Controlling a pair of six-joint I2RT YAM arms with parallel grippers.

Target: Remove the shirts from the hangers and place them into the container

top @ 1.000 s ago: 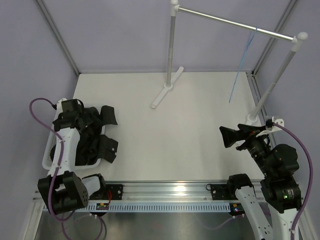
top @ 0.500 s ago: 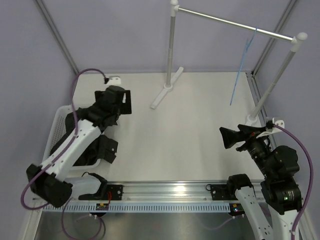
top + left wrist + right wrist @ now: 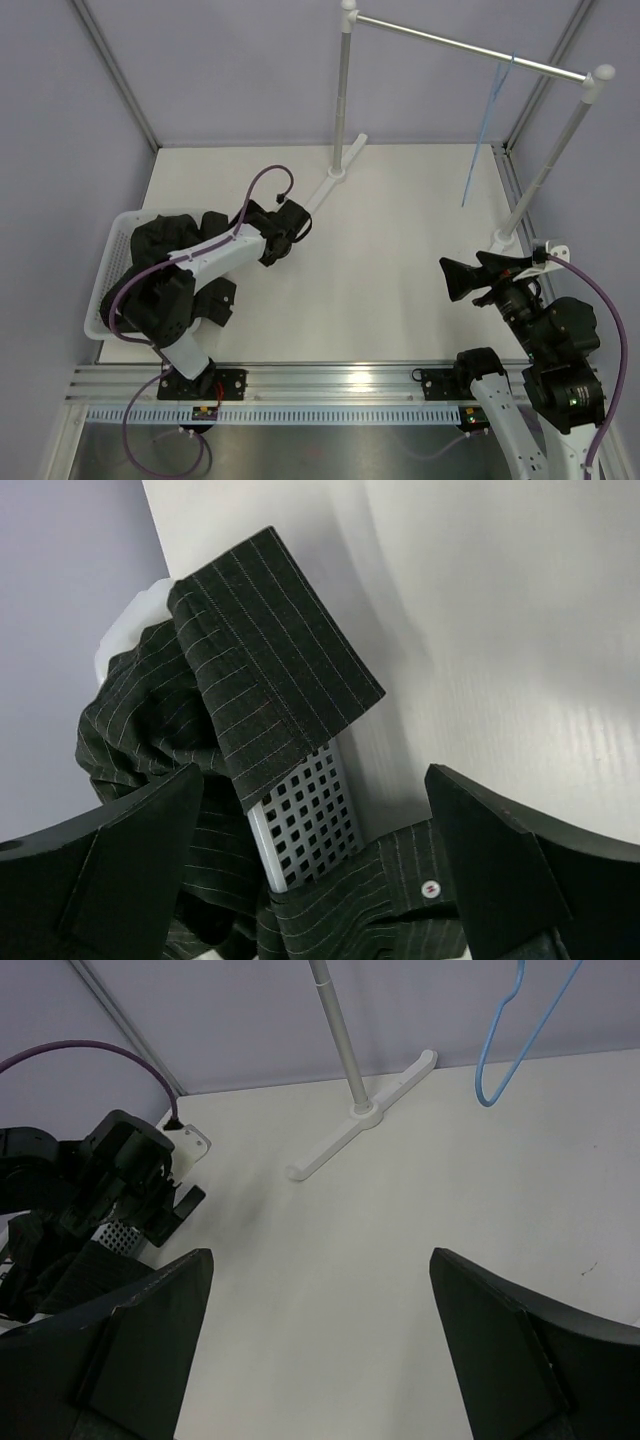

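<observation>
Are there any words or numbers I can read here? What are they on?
No text can be read in any view.
Shirt: only thin stripes and a white button; no label shows.
Basket: plain square holes, no writing.
Tiny coloured spots low in the top view: too small to tell if they carry any writing.

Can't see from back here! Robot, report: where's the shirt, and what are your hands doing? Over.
Left gripper and right gripper both open, empty. Black shirt in basket, partly draped over its rim. Blue hanger bare on rail. Nothing blocking.
</observation>
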